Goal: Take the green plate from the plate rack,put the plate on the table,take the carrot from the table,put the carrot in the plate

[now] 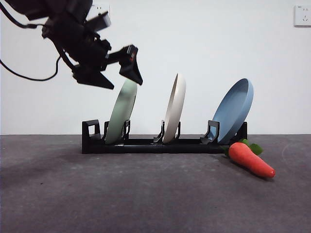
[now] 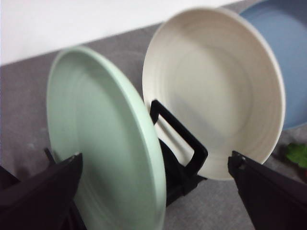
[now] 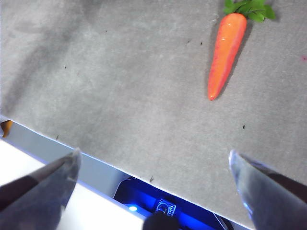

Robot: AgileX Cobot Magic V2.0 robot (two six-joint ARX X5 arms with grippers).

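The pale mint green plate (image 1: pixel 120 112) is seen leaning on edge in the end slot of the low black plate rack (image 1: pixel 146 144) on the dark grey table (image 1: pixel 146 194), the orange carrot (image 1: pixel 250 159) laid flat beside the rack's far end.

- Front view: even, soft lighting; white wall bright, without glare. A broad diffuse shadow lies on the bench (image 1: pixel 48 194) ahead of the plate rack (image 1: pixel 146 144).
- Left wrist view: soft focus throughout; the green plate (image 2: pixel 103 143) and cream plate (image 2: pixel 216 91) have smeared rims, and the jaws are dark blurs.
- Right wrist view: the carrot (image 3: pixel 226 52) is sharp, casting a thin shadow beside itself; the jaws are blurred, and a blue glow shows between them.
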